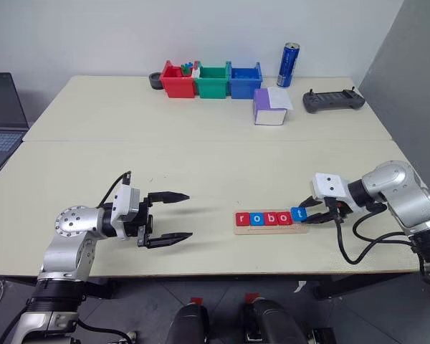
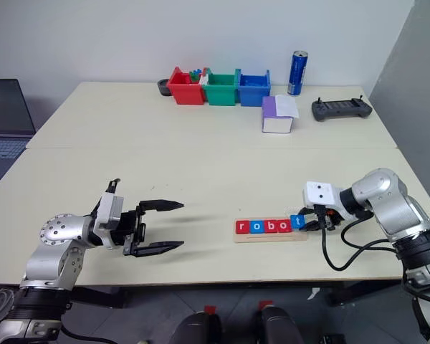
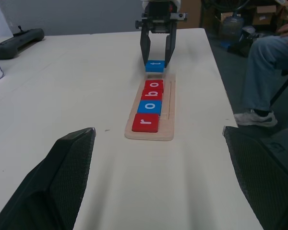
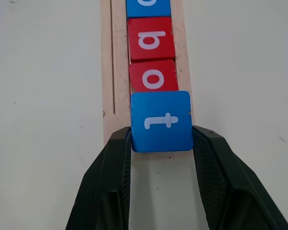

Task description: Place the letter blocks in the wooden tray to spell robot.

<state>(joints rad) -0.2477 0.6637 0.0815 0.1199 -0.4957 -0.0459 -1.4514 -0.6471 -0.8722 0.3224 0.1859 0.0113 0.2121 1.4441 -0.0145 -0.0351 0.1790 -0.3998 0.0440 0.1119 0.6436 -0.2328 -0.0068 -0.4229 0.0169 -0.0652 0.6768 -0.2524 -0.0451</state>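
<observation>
The right claw (image 1: pixel 314 213) holds the blue t block (image 4: pixel 161 121) by its two side edges, over the right end of the wooden tray (image 1: pixel 271 229), just beside the red o block (image 4: pixel 153 76); to finish well, I would lower it flat and square into the tray against that o, then let go without nudging the row. The tray lies near the front of the surface (image 1: pixel 201 158), its long axis running left to right, with r, o, b, o already reading from the left. The left claw (image 1: pixel 168 217) hangs wide and empty, well apart to the left.
</observation>
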